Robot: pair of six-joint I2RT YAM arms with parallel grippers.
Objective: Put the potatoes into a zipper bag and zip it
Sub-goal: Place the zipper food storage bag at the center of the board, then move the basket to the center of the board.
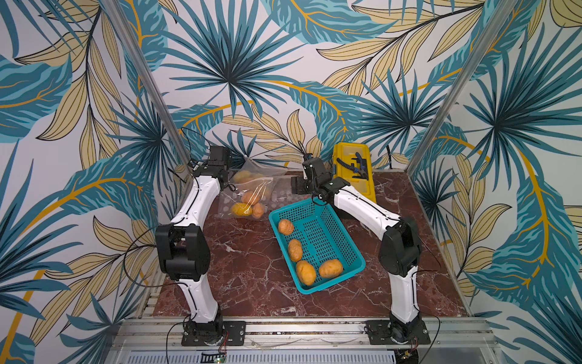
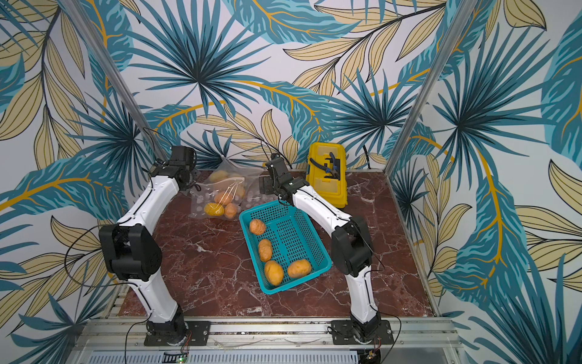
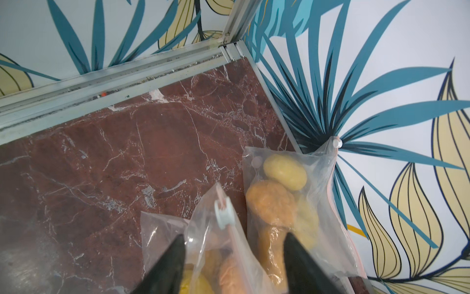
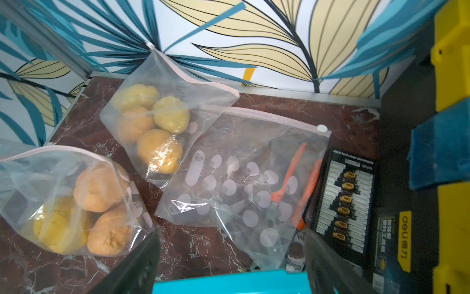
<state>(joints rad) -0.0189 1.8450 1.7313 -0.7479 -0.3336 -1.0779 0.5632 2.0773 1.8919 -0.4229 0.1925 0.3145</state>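
on the marble table (image 1: 252, 271) a teal basket (image 1: 327, 230) lies in the middle with four potatoes (image 1: 305, 272) in it, a yellow toolbox (image 1: 354, 176) stands at the back right, and three clear bags are at the back: the back bag (image 4: 198, 101) leans on the wall with four potatoes, the front bag (image 4: 50, 178) holds three, the flat bag (image 4: 241, 165) lies beside them. the left gripper (image 3: 234, 267) is spread wide, and the top of the front bag rises between its fingers, not pinched. the right gripper (image 4: 229, 259) is spread wide too, holds nothing, and hangs above the far rim of the basket.
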